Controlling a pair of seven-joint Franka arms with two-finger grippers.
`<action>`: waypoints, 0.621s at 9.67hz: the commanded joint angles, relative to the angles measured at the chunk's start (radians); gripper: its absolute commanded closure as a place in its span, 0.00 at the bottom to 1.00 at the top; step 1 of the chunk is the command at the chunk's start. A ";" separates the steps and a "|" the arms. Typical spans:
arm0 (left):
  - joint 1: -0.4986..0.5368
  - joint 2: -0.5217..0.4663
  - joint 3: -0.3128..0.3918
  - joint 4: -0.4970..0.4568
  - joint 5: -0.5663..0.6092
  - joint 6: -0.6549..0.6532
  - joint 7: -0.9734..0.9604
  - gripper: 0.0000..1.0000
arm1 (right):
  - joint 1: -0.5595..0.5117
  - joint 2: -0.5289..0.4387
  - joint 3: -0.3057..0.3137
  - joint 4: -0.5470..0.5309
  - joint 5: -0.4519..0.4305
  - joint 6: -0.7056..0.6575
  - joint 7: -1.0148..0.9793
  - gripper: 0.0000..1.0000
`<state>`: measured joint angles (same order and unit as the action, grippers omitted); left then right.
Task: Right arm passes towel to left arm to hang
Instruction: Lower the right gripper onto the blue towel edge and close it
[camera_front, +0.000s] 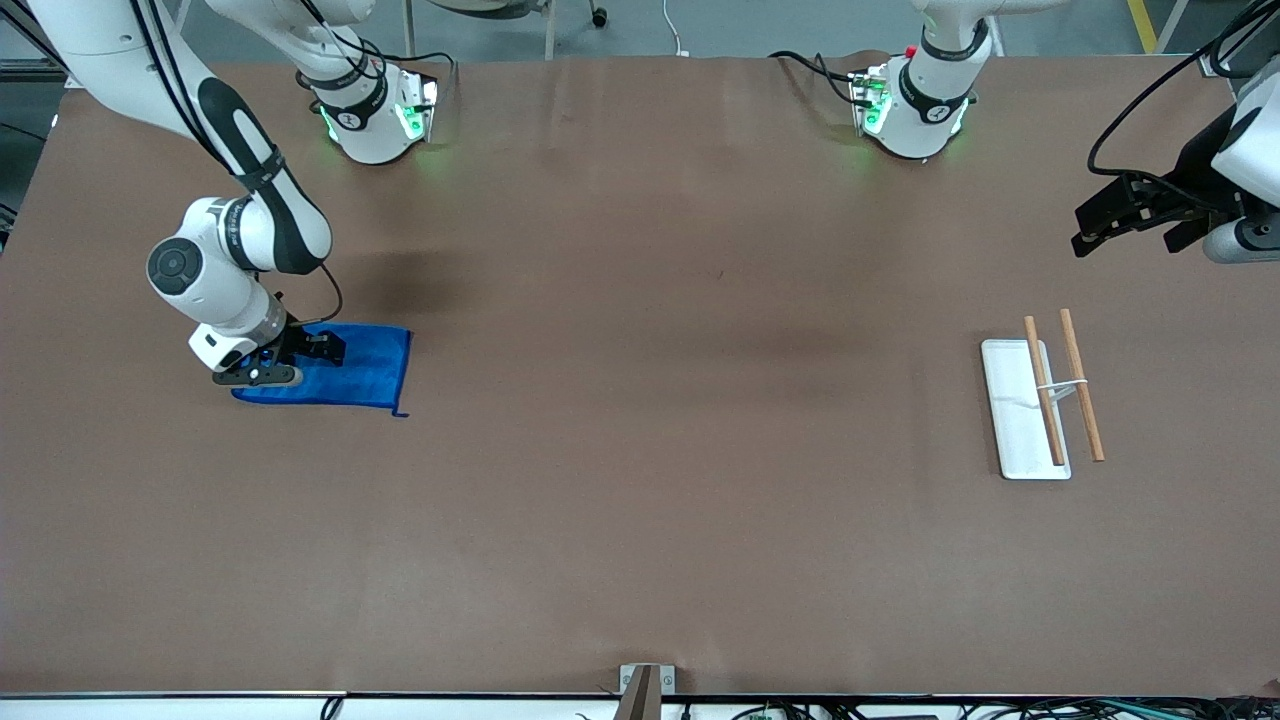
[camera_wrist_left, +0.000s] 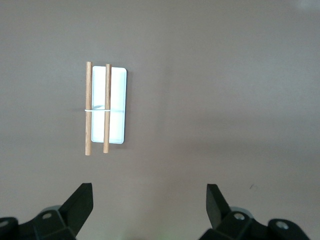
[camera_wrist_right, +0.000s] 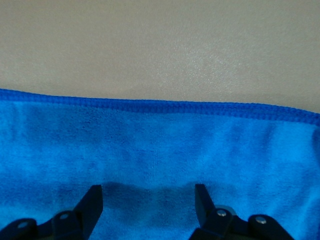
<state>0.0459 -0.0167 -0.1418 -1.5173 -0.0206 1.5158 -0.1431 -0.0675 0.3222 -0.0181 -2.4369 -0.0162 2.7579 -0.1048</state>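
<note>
Rack (camera_front: 1040, 405) sits beneath the waiting left gripper (camera_wrist_left: 149, 205), jaws spread; right gripper (camera_wrist_right: 148, 210), jaws spread, on towel (camera_front: 355, 365).

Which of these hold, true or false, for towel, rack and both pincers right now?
1. The towel lies flat on the table. True.
2. The right pincer is shut on the towel. False: its fingers are open, just above the cloth.
3. The left pincer is open, in the air by the left arm's end of the table. True.
4. The towel hangs on the rack. False: the rack's two wooden bars are bare.
5. The rack stands at the right arm's end. False: it is at the left arm's end.
</note>
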 joint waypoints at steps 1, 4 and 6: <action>-0.001 0.023 -0.004 -0.003 0.022 0.000 0.008 0.00 | -0.006 0.014 0.003 -0.010 -0.001 0.028 -0.013 0.22; -0.001 0.024 -0.004 -0.001 0.022 0.000 0.014 0.00 | -0.008 0.015 0.003 -0.010 -0.001 0.026 -0.010 0.58; -0.006 0.024 -0.004 -0.001 0.022 0.000 0.014 0.00 | -0.009 0.015 0.003 -0.007 0.001 0.023 0.005 0.93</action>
<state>0.0438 -0.0166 -0.1422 -1.5173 -0.0206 1.5159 -0.1396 -0.0684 0.3312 -0.0210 -2.4336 -0.0163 2.7735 -0.1055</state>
